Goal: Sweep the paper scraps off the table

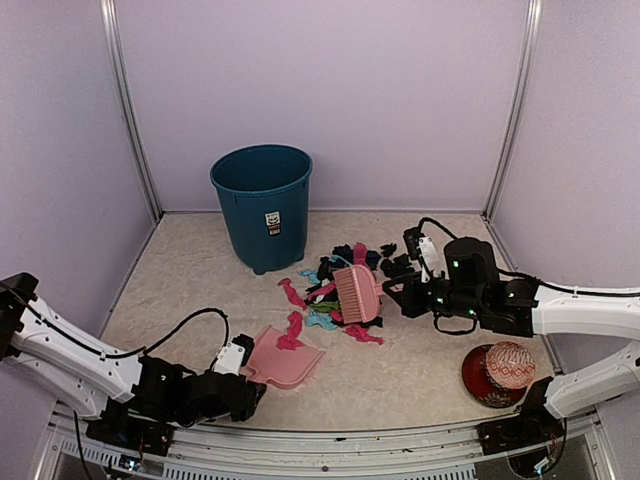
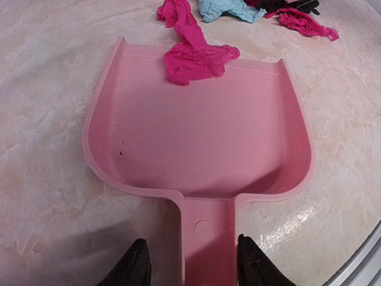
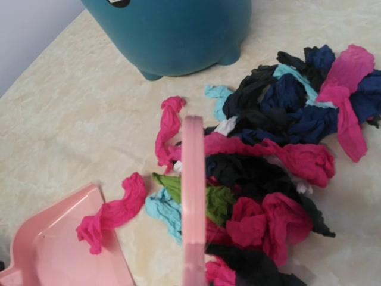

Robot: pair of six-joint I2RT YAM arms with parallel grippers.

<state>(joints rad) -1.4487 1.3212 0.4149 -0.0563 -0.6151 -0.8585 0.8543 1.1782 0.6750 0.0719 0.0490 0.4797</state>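
Note:
The paper scraps lie in a pile of magenta, black, navy, green and light blue on the table, right of centre; they also show in the right wrist view. My right gripper is shut on the pale pink brush, whose head stands edge-on over the pile. The pink dustpan lies flat in front of the pile. One magenta scrap lies across its lip. My left gripper is open, a finger on each side of the dustpan's handle.
A teal waste bin stands at the back, left of the pile. A red patterned ball rests in a dark red bowl at the front right. Walls enclose the table on three sides.

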